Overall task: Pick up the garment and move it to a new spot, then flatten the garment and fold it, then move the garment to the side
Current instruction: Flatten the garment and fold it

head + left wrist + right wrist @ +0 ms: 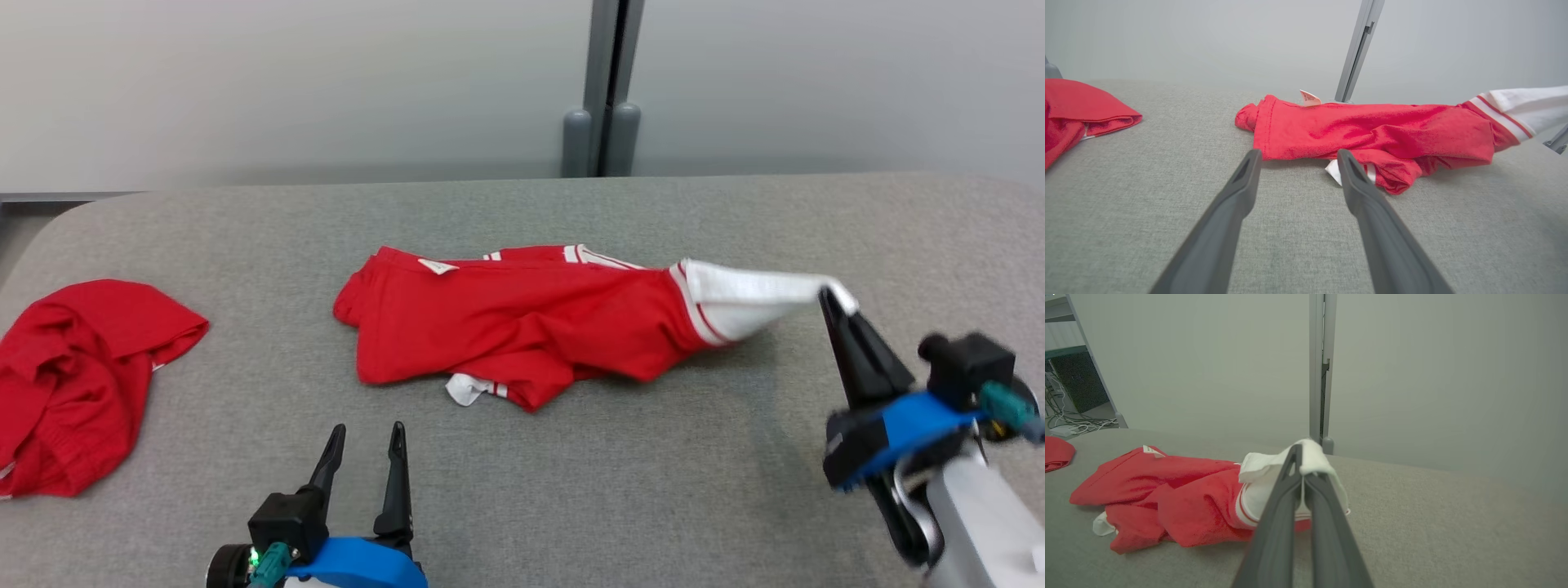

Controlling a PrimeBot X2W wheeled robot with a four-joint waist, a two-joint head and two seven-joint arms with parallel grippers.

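Observation:
A red garment (522,322) with white striped trim lies crumpled in the middle of the grey table (571,490); the left wrist view has it (1372,136) just beyond my fingers. My right gripper (834,298) is shut on its white sleeve end (759,298), which it holds lifted off the table at the right. From the right wrist, the white cloth (1310,457) is pinched between the closed fingers (1298,486). My left gripper (367,437) stands open near the table's front, short of the garment's lower hem, with nothing between its fingers (1241,183).
A second red garment (73,376) lies bunched at the table's left edge, also seen as a red heap (1077,114) from the left wrist. A grey partition with a metal post (604,90) stands behind the table.

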